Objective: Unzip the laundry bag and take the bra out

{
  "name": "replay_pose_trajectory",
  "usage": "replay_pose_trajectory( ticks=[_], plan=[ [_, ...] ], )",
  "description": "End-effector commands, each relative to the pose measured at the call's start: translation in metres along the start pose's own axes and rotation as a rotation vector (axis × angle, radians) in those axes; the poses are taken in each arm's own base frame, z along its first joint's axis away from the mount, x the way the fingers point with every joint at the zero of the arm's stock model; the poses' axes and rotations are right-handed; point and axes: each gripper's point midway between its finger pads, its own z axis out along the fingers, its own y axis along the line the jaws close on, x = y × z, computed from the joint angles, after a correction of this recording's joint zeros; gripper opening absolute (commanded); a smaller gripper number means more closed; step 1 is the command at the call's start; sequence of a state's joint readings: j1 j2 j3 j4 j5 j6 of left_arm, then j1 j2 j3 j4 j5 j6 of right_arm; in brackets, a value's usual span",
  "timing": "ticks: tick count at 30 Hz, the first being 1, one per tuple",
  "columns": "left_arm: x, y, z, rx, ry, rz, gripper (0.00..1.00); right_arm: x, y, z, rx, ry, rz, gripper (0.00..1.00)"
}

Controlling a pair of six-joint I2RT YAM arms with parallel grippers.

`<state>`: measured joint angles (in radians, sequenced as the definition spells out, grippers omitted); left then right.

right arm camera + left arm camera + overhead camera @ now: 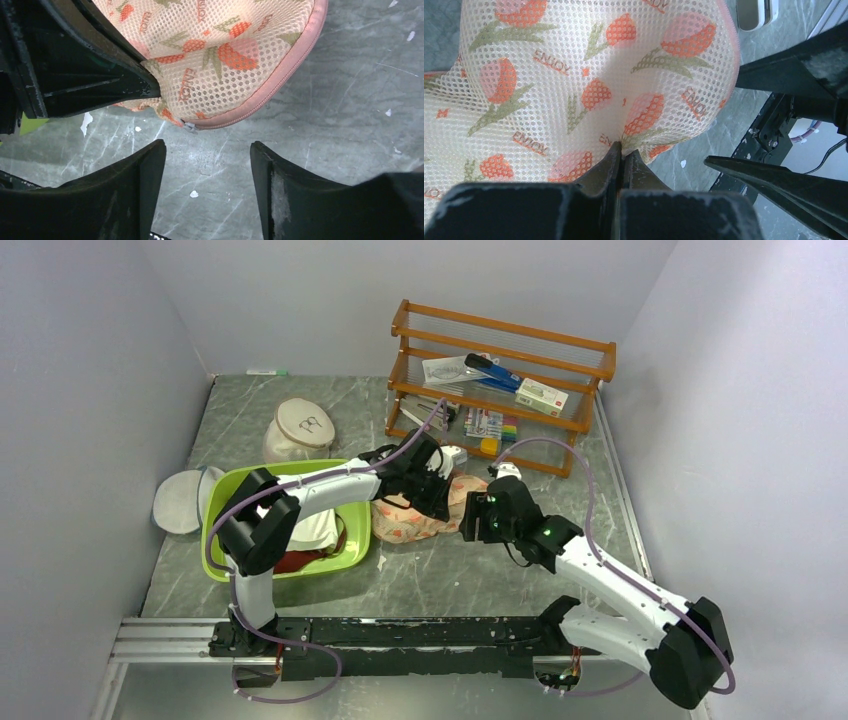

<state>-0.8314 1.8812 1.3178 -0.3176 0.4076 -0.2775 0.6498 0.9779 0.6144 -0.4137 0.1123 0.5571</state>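
Laundry bag (574, 75), left claw (623, 150) pinching mesh

Bare tabletop (310, 165) lies open under my right gripper (206, 150), its jaws apart just short of the laundry bag's (225, 55) zipper rim. My left gripper (624, 150) crowds the bag's top; the green basin (362, 525) and wooden rack (540, 416) hem it on the left and behind.

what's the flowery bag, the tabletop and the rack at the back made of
The laundry bag: soft, synthetic-looking mesh, matte, with visible tiny holes and printed tulips; its rim is smooth pink fabric binding. The table: hard grey marble-look surface, veined and scuffed; stone or laminate, can't tell. The rack: likely varnished wood, orange-brown rails.
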Motion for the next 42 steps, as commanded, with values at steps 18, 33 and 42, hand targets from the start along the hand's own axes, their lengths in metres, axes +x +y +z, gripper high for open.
replay_pose_trajectory(
  ticks=[18,33,42],
  plan=[
    [-0.005,0.002,-0.002,0.01,-0.005,-0.023,0.07,-0.016,0.018,0.009,0.074,-0.065,-0.07,0.35],
    [-0.005,-0.001,-0.003,0.019,-0.007,-0.019,0.07,-0.028,0.007,0.011,0.17,-0.093,-0.085,0.24],
    [-0.006,-0.002,-0.005,0.024,-0.009,-0.02,0.07,-0.023,0.002,0.007,0.181,-0.084,-0.079,0.17]
  ],
)
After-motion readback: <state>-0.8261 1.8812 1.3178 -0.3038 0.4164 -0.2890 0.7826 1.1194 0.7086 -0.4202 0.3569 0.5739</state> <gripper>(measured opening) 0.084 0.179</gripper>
